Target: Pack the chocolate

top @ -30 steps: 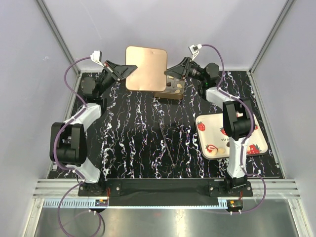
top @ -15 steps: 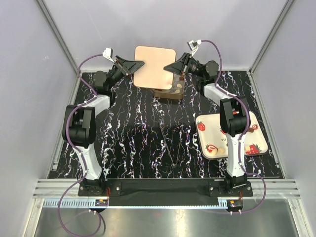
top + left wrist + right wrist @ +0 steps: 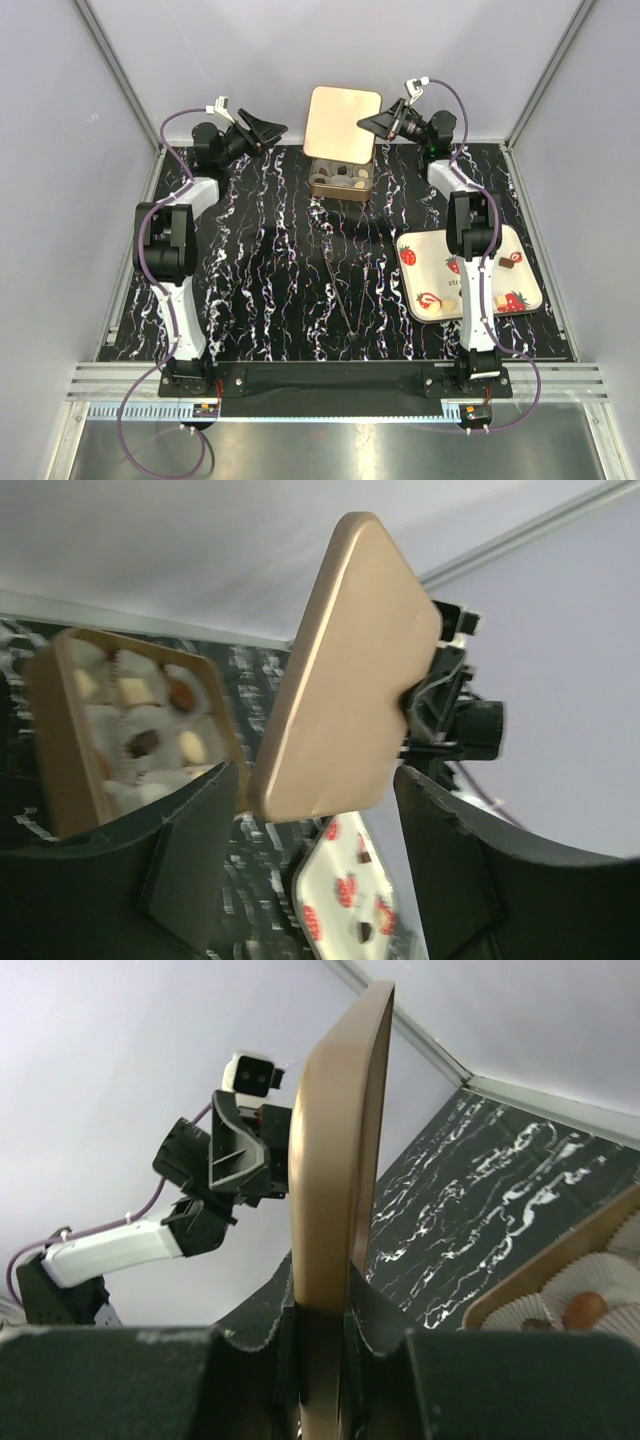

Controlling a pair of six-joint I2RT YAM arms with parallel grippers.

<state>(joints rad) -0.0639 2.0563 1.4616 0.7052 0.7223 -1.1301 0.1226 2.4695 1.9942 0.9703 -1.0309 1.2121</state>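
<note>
A gold box [image 3: 322, 190] stands at the back of the table, with chocolate [image 3: 345, 179] in white paper cups inside it. Its gold lid [image 3: 340, 122] is held in the air above the box. My right gripper [image 3: 386, 122] is shut on the lid's right edge. In the right wrist view the lid [image 3: 335, 1140] is pinched edge-on between the fingers of the right gripper [image 3: 325, 1310]. My left gripper [image 3: 268, 129] is open, left of the lid and apart from it. The left wrist view shows the lid [image 3: 350, 680], the box [image 3: 60, 750] and a dark chocolate [image 3: 145, 742]. More chocolate [image 3: 515, 259] lies on the white tray [image 3: 440, 245].
The strawberry-print tray sits at the right, partly behind my right arm. Thin metal tongs [image 3: 345, 295] lie on the black marbled table [image 3: 260, 270] at mid-front. Frame posts and grey walls close in the back corners.
The lid shifted right. My left gripper let go and opened. My right gripper shut on the lid's edge.
</note>
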